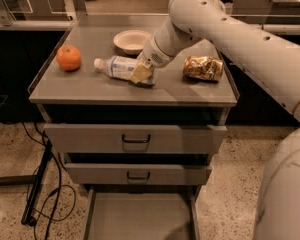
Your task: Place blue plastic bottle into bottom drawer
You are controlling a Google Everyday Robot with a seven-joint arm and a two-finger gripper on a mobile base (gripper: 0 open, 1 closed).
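The blue plastic bottle (115, 66) lies on its side on the cabinet top, white cap pointing left toward the orange. My gripper (141, 73) is down at the bottle's right end, covering its base and touching it. The bottom drawer (140, 216) is pulled out below the two drawers with dark handles, and its flat grey floor shows nothing in it. My arm reaches in from the upper right across the cabinet top.
An orange (69, 57) sits at the left of the cabinet top, a white bowl (131, 40) behind the bottle, and a crinkled gold snack bag (203, 67) to the right. Cables (45, 194) lie on the floor at the left. The robot's body (285, 194) fills the lower right.
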